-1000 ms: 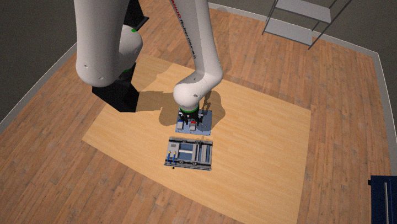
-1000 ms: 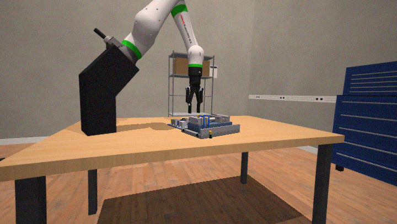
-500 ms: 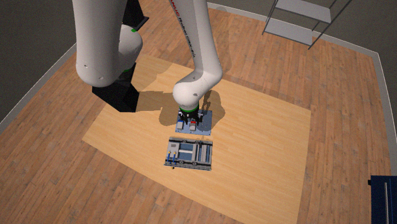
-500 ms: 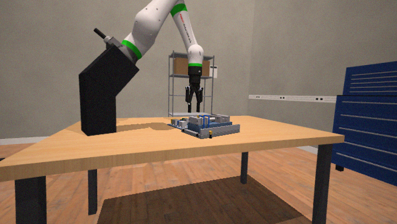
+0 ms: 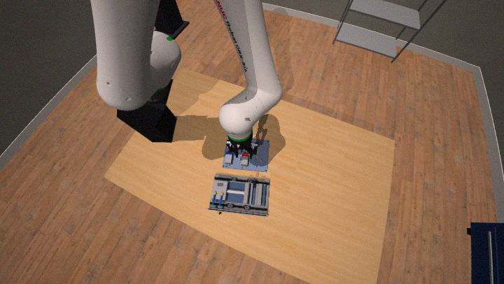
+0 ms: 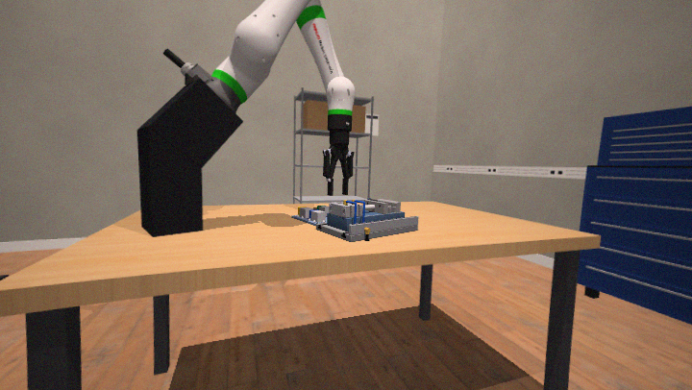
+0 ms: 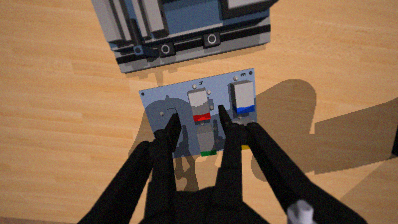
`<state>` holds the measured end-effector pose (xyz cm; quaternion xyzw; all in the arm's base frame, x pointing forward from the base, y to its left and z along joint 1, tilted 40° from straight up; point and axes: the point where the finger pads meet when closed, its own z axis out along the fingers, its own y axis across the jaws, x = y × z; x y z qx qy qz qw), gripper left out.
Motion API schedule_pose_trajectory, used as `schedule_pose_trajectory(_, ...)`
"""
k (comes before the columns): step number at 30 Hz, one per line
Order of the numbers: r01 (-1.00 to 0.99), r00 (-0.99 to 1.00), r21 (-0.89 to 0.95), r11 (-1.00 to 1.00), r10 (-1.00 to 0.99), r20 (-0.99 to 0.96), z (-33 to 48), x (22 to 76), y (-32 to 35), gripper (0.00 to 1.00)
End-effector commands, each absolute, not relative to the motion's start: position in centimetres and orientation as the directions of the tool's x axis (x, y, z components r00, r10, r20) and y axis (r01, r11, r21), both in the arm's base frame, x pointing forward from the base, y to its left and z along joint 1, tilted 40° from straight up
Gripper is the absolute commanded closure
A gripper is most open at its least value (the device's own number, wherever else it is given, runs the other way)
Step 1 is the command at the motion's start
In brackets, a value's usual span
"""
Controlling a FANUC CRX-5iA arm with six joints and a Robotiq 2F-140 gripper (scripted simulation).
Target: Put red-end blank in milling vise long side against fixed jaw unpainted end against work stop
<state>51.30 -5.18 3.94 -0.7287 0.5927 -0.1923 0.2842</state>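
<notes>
The blank with the red end (image 7: 201,106) lies flat on the blue-grey plate (image 7: 200,112), its red end toward the wrist camera. It also shows in the overhead view (image 5: 244,158). My gripper (image 7: 199,116) is open and empty. It hangs above the plate with one finger on each side of this blank, well clear of it in the side view (image 6: 337,186). A blank with a blue end (image 7: 242,97) lies beside it. A blank with a green end (image 7: 206,142) lies partly under my fingers. The milling vise (image 5: 241,194) stands next to the plate, with nothing between its jaws.
The vise's block with blue hoses (image 5: 218,195) is on its left in the overhead view, and the hose-free block (image 5: 260,193) is on its right. Small pins stand on the plate around the blanks. The black robot pedestal (image 6: 174,164) stands at the table's far left.
</notes>
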Motion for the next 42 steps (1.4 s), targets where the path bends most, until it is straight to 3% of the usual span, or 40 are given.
schedule_pose_trajectory(1, -0.754, 0.223, -0.643, -0.136, -0.973, -0.056, 4.0, 51.3, -5.2, 0.51)
schedule_pose_trajectory(42, -0.754, 0.223, -0.642, -0.136, -0.973, -0.056, 1.2, 53.5, -4.5, 0.51)
